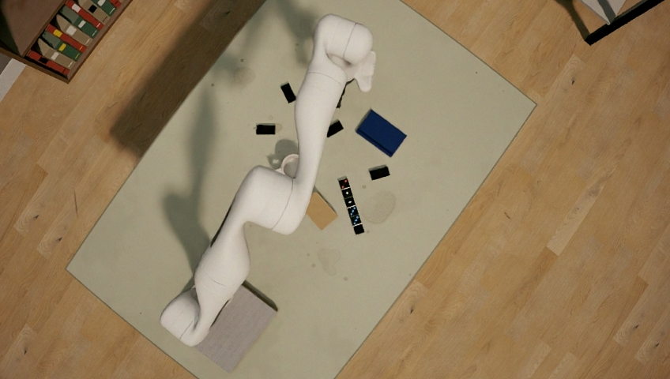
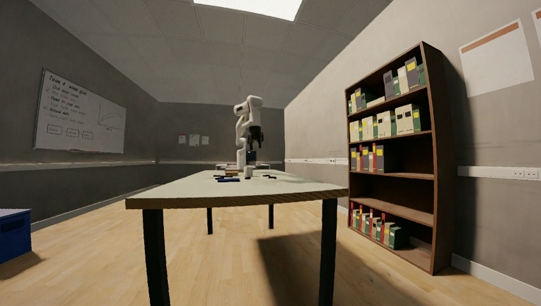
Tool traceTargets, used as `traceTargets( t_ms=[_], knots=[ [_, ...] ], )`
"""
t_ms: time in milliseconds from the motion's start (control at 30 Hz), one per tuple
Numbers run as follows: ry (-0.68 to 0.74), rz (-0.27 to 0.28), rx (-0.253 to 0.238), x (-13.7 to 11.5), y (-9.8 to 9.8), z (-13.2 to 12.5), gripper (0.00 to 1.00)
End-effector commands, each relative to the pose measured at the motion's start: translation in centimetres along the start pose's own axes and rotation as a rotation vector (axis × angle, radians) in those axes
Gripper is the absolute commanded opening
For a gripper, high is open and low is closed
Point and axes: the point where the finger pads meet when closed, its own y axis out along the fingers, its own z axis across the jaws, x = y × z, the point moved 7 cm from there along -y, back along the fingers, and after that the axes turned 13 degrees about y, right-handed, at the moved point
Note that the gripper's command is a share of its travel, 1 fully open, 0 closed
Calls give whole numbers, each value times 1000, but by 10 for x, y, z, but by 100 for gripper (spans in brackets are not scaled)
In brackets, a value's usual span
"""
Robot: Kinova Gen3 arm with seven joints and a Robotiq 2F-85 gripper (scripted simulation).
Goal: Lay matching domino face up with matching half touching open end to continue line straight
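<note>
Hand spread wide, gripping nothing, high above the bench [image 1: 470, 140].

Left of the blue box [image 1: 381, 132] lie three face-down dominoes [image 1: 265, 129]; a fourth lies below it, near the line [image 1: 351, 205]. The hand [image 2: 255, 137] should descend squarely on one, well off the line.

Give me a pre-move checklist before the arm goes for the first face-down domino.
1. Gripper open, holding nothing: ok.
2. Gripper raised above the table: ok.
3. Line straight, face up, untouched: ok.
4. Four face-down dominoes lie apart from the line, at: ok.
5. Pips on the line's ends readable: cannot tell.
6. Blue box near two dominoes, may crowd the approach: cannot tell.
</note>
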Motion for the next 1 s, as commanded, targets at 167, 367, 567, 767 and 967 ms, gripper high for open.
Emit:
traceTargets(
  t_ms=[167,367,567,767,967],
  knots=[
    [0,0,-3,0,-2,0,100],
    [0,0,-3,0,-2,0,100],
    [0,0,-3,0,-2,0,100],
    [-25,0,-1,2,0,1,100],
    [-135,-1,6,13,5,9,100]
  ],
)
